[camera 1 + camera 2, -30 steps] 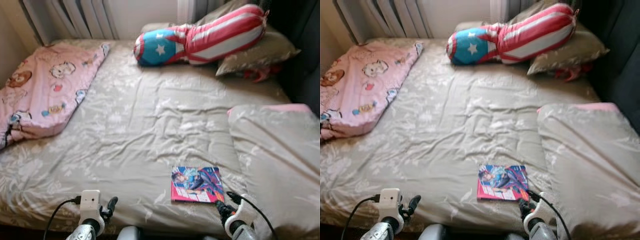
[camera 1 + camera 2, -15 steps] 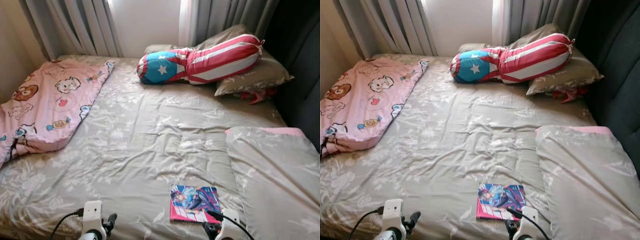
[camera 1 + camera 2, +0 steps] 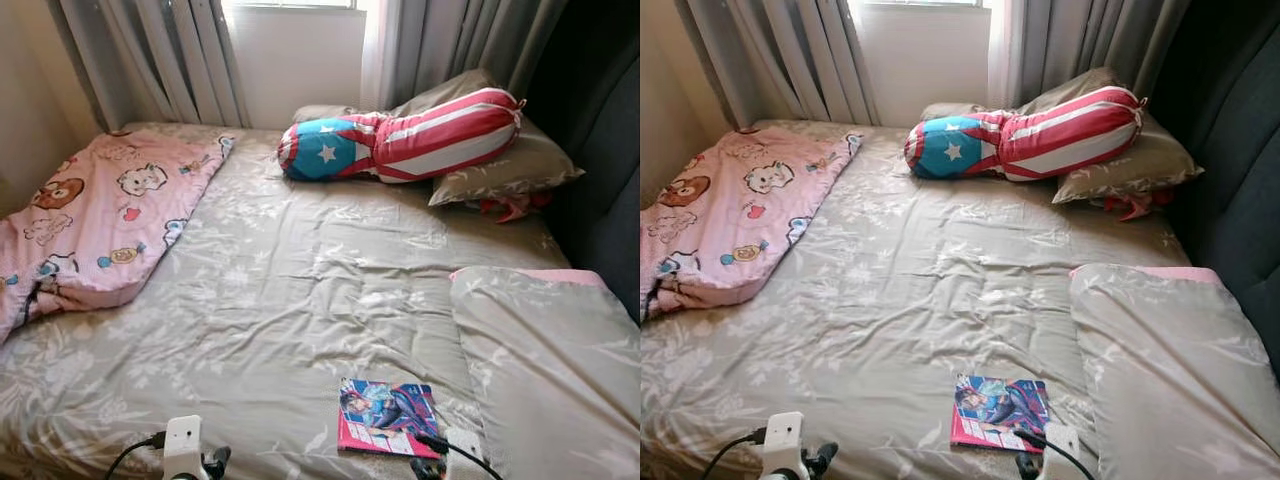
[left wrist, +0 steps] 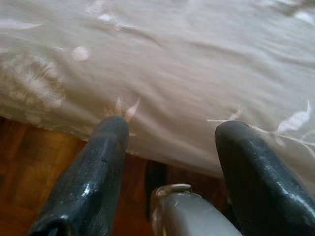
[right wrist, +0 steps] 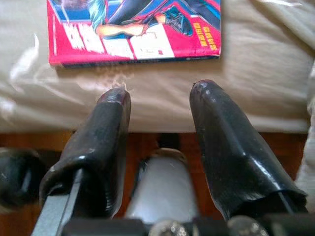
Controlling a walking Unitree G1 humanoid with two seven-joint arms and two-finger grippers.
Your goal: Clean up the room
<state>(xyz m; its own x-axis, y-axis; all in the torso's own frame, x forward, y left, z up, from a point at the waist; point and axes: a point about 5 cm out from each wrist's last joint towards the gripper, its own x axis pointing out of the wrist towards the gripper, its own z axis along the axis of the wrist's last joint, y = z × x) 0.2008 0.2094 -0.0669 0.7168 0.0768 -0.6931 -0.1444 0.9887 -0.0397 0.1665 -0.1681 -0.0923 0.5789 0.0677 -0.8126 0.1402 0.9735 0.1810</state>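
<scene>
Right gripper, fingers parted and empty, sits at the near bed edge. Thin pink-and-blue glossy comic book lies flat just ahead of its fingertips, long axis crosswise. Left gripper, also spread and empty, is well off to the side; right arm nearer.

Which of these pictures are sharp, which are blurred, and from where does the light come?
Left eye view: sharp, daylight from the window behind the bed. Right wrist view: book slightly soft, glare on the fingers. Left wrist view: sheet blurred and pale.
</scene>
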